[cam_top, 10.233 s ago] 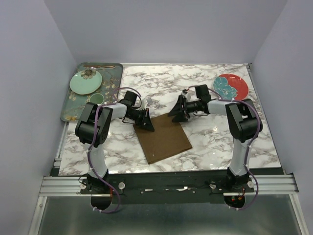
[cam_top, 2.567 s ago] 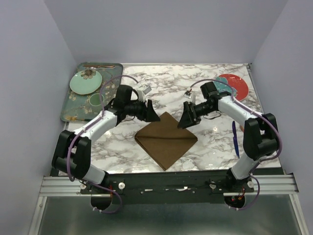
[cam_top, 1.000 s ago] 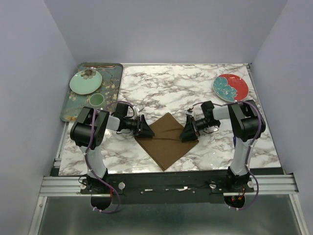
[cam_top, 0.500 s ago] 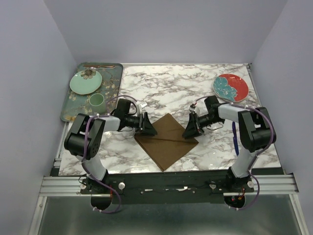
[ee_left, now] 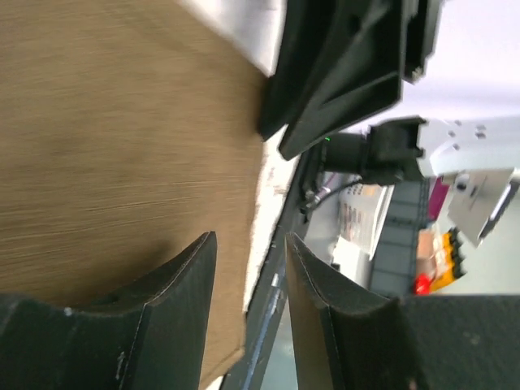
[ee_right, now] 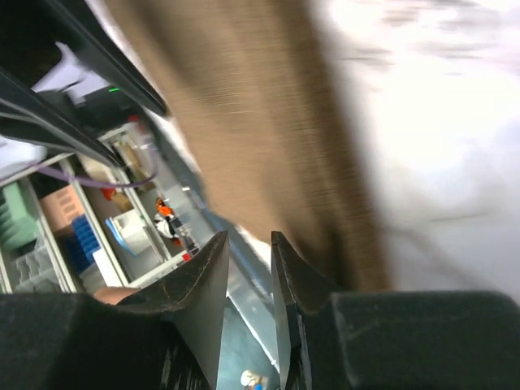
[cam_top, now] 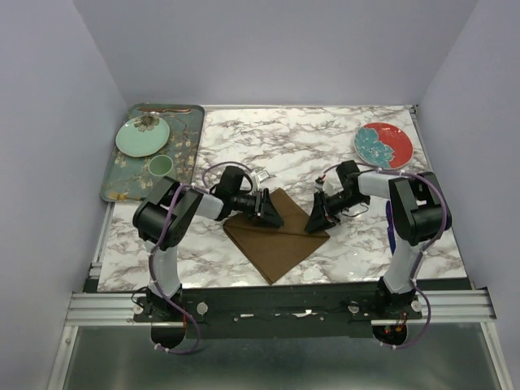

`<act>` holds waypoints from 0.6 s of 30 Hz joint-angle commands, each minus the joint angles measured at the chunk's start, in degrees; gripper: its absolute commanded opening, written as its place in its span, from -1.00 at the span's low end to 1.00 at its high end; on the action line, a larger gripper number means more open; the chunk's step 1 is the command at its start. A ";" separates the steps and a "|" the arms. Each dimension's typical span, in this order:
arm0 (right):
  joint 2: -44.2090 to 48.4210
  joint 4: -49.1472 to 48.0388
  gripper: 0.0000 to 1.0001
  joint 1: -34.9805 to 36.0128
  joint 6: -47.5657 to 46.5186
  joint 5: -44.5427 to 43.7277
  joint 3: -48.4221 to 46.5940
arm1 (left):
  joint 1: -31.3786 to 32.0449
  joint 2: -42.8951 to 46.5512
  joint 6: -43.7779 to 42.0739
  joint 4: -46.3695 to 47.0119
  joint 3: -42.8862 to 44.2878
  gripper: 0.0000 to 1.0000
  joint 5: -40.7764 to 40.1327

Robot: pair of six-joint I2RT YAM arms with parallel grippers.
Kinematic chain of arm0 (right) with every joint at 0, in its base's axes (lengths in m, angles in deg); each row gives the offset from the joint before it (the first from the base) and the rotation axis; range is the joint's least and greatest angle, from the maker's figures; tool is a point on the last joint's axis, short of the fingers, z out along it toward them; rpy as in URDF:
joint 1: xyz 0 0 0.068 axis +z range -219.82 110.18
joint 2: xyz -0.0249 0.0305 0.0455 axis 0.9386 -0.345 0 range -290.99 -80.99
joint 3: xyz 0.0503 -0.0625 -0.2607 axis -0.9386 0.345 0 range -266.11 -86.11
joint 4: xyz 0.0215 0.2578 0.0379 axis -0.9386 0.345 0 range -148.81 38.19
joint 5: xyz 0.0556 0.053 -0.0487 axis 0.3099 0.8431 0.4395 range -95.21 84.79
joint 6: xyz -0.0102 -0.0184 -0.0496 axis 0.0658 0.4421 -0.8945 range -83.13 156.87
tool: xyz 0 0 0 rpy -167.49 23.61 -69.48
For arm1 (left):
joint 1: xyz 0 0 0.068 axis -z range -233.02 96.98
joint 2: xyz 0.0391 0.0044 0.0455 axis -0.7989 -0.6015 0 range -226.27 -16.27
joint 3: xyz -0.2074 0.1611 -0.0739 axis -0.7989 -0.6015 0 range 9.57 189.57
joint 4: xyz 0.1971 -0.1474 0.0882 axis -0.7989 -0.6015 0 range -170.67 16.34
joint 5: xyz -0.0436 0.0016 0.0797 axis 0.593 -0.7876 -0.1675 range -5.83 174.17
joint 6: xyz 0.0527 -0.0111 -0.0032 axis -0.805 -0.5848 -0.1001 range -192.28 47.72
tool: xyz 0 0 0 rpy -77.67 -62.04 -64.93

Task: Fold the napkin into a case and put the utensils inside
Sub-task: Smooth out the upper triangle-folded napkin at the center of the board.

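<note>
While the folded napkin (cam_top: 276,242) lies mid-table (corner toward the arms), left gripper (cam_top: 275,218) is above its far-left part, jaws part-open, empty; right gripper (cam_top: 315,224) at its right corner, jaws narrowly apart.

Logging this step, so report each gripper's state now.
Left gripper: open, over the napkin, holding nothing.
Right gripper: jaws slightly apart, nothing between them.

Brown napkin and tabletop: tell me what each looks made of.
The brown square napkin looks like woven cloth, matte: the left wrist view shows fine thread lines, and it holds a soft fold crease. The white grey-veined tabletop looks like marble or marble-print laminate, fairly glossy: light glints on it.
</note>
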 commanded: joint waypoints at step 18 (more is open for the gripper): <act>9.02 11.93 -0.22 0.15 -9.31 -6.21 -6.70 | -5.33 15.80 -52.79 -55.56 13.35 0.05 -10.23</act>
